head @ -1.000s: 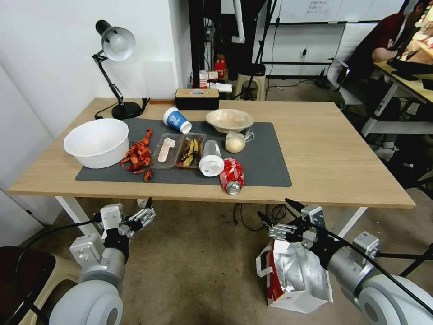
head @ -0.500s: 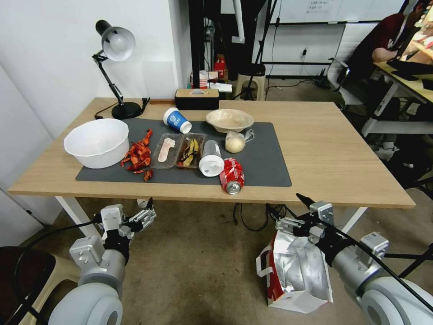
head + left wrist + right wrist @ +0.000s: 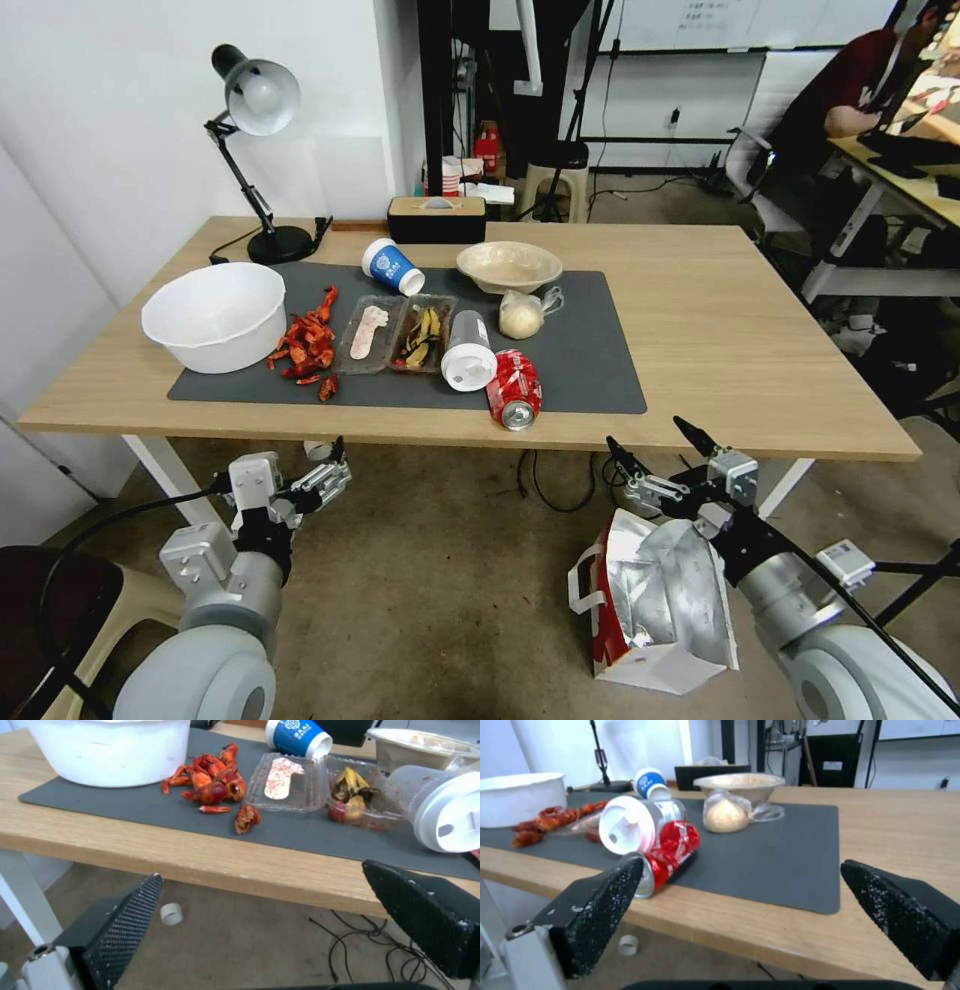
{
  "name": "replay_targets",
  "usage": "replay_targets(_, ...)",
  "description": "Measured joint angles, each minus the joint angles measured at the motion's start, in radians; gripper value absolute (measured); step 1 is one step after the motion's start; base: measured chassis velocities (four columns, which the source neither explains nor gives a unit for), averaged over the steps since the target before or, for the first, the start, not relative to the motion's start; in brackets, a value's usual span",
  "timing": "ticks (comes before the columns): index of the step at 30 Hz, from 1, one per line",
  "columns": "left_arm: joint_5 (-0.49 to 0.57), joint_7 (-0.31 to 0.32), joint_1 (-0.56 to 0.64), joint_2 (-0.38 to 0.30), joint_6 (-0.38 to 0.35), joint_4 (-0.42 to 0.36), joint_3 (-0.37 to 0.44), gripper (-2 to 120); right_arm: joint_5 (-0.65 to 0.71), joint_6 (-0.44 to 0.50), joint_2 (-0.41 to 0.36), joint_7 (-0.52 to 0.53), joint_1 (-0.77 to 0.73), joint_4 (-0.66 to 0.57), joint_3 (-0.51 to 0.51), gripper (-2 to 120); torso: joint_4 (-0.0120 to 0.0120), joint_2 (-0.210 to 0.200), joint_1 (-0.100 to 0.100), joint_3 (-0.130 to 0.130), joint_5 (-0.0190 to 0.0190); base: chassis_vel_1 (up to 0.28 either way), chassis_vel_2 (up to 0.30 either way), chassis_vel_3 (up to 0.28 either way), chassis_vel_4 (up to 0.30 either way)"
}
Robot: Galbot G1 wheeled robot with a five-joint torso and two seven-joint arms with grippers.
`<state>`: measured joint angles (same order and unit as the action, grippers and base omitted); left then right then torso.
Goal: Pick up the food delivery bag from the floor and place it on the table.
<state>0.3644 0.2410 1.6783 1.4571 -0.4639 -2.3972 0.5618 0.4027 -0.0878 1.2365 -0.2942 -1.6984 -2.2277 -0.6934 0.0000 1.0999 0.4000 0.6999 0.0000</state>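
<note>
Your left hand (image 3: 333, 466) hangs spread below the light-wood table (image 3: 760, 340), while your right hand (image 3: 655, 453), fingers wide, has risen toward the table edge from the crinkled foil mouth of the food delivery bag (image 3: 655, 600) standing on the stained floor (image 3: 440, 600).

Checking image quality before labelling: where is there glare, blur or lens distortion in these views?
Head view: wide-angle bend along the table edges; foil lining of the food delivery bag glints. Left wrist view: soft throughout, white bowl washed out. Right wrist view: background hazy, red can blurred, near right claw fingers sharper.
</note>
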Motion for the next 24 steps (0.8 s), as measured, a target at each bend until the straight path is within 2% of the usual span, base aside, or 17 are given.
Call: replay_targets(24, -0.007, -0.012, 0.007, -0.001, 0.004, -0.004, 0.001, 100, -0.019, -0.004, 0.005, 0.000, -0.003, -0.009, 0.000, 100, 0.0000, -0.005, -0.003, -0.003, 0.0001, 0.000, 0.000, 0.000, 0.000)
